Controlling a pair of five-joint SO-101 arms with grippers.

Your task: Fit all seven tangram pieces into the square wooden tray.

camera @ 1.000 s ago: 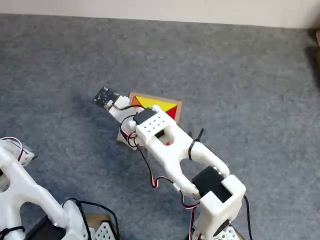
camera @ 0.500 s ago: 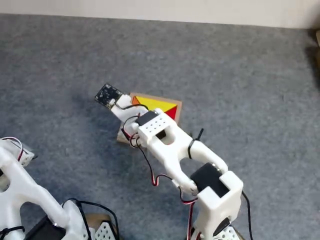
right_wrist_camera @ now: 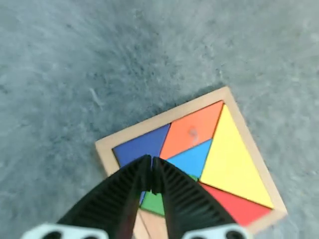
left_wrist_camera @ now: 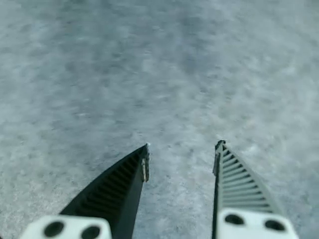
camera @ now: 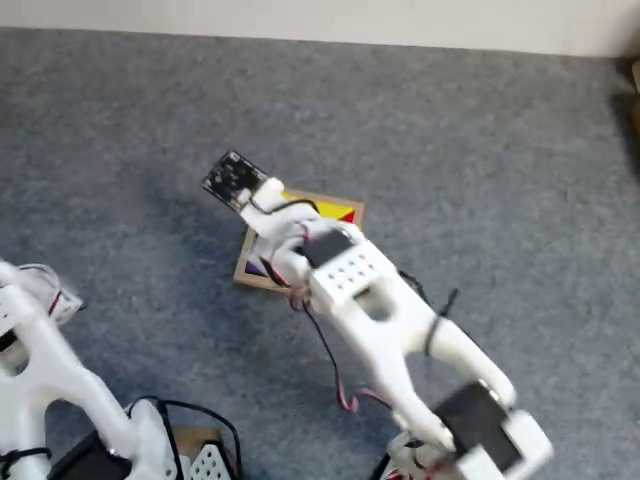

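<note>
Several coloured tangram pieces [right_wrist_camera: 229, 159] lie inside the wooden tray [right_wrist_camera: 162, 118] on the grey surface [right_wrist_camera: 75, 59], under the right gripper [right_wrist_camera: 151, 167] with fingers together, while the left gripper [left_wrist_camera: 182, 152] has its fingers apart

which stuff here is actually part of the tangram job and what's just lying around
Job:
wooden tray
tangram pieces
right gripper

Just there:
left gripper
grey carpet
</note>
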